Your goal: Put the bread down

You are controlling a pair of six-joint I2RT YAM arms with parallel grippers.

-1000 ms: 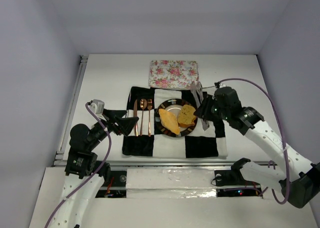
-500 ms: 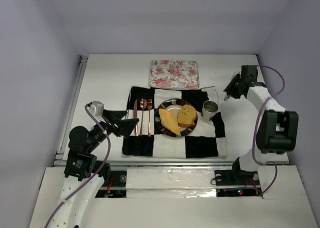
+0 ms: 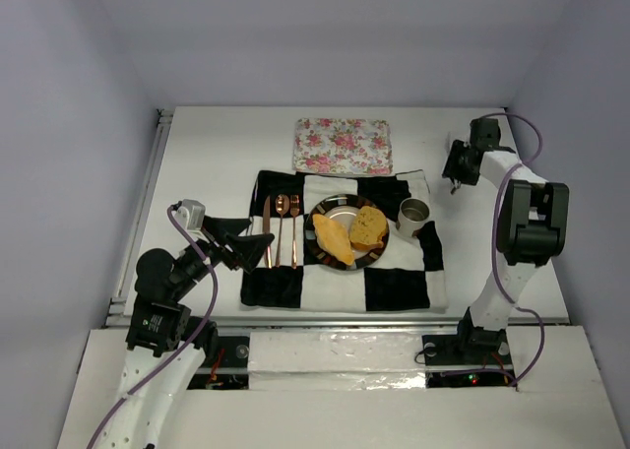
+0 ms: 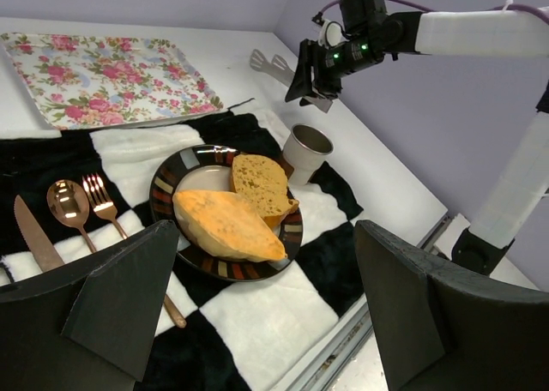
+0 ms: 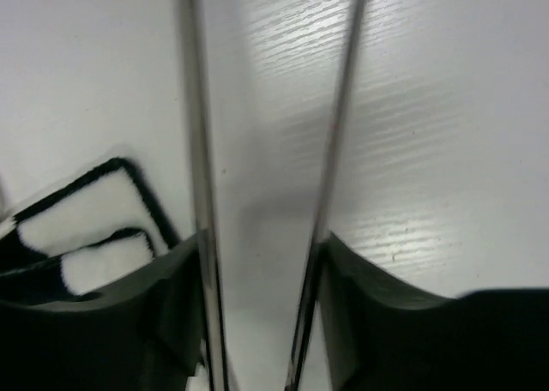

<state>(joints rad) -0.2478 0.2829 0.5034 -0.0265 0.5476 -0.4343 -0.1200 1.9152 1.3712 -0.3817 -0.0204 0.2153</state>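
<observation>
The bread lies on a dark-rimmed plate (image 3: 335, 205) on a black-and-white checked cloth (image 3: 394, 287): a pale-orange wedge (image 3: 333, 238) at the front left, a browner chunk (image 3: 368, 226) to its right. In the left wrist view the wedge (image 4: 227, 226) and chunk (image 4: 262, 183) touch on the plate (image 4: 202, 178). My left gripper (image 3: 246, 237) is open and empty, left of the plate (image 4: 266, 237). My right gripper (image 3: 456, 168) is at the far right, off the cloth, partly open around metal tongs (image 4: 270, 63); both tong arms (image 5: 196, 151) run between its fingers (image 5: 262, 254).
A metal cup (image 3: 413, 214) stands on the cloth right of the plate. A knife, spoon and fork (image 3: 281, 227) lie left of the plate. A floral tray (image 3: 342, 146) sits behind the cloth. The walls close in at the left, back and right.
My right arm has swung away from the plate and cup to the far right of the table, taking the tongs along. The bread and my left arm have not moved.
</observation>
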